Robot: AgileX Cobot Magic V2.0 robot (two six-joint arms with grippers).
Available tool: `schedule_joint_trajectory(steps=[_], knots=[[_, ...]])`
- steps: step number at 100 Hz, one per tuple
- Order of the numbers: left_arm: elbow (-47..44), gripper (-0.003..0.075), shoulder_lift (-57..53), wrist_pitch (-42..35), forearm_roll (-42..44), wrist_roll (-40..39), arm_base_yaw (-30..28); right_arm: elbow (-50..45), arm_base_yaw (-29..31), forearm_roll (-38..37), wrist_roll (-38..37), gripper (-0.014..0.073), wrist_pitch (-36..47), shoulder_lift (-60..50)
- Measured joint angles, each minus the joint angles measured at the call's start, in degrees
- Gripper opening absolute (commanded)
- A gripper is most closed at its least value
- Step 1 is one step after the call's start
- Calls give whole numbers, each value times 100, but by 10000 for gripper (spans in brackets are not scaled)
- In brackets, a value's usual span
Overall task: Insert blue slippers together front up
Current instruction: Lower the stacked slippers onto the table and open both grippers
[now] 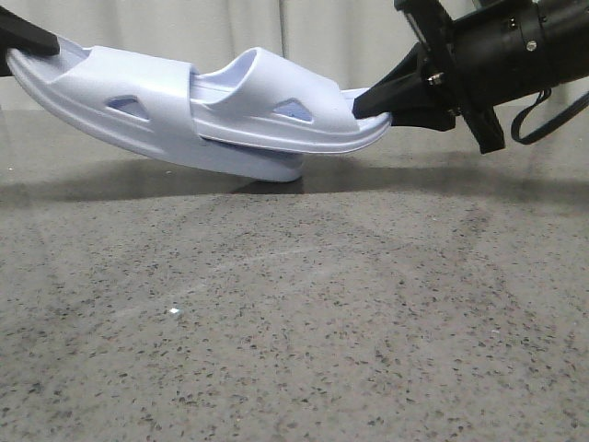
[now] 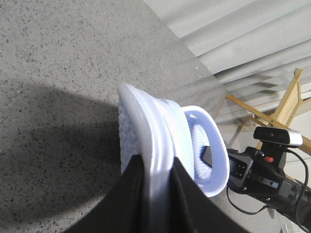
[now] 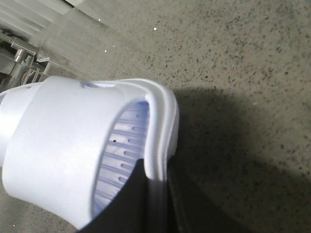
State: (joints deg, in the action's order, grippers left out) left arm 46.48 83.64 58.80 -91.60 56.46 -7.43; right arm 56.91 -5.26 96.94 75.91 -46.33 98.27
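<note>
The two slippers (image 1: 230, 115) are pushed partly into each other and hang in the air just over the counter (image 1: 294, 313). The big worry is that they could come apart or drop. Each hand only holds a thin edge at the very end of one slipper, so the foam could bend and slide out if the arms push too hard or not in a straight line. The lower slipper's end dips close to the counter, and from the front it is hard to tell if it touches. If it rubs there, it could catch and twist the pair. The strap of one slipper is also a tight fit for the other, so a crooked push could jam them or fold the strap. The left hand (image 2: 155, 170) is pinching the end of one slipper, with a dark finger on each side of its sole, and that slipper sticks out away from it toward the other arm. The right hand (image 3: 156, 194) is pinching the rim at the end of the other slipper, with one finger on the ribbed inside and one on the bottom. In the front view the pair sits between the two hands, the left hand (image 1: 28, 41) at the far left end and the right hand (image 1: 373, 99) at the right end.
</note>
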Motion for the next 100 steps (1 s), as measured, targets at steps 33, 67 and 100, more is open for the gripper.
schedule_joint_trajectory(steps=[33, 67, 100], knots=[[0, 15, 0, 549, 312, 147, -371, 33, 1036, -886, -366, 146, -1977, -14], [-133, 15, 87, -304, 647, 334, -256, 33, 2133, -1527, -653, 145, -2037, -662], [-156, 76, 467, -1011, 514, 1425, 378, 33, 2163, -1791, -768, 139, -2110, -904]])
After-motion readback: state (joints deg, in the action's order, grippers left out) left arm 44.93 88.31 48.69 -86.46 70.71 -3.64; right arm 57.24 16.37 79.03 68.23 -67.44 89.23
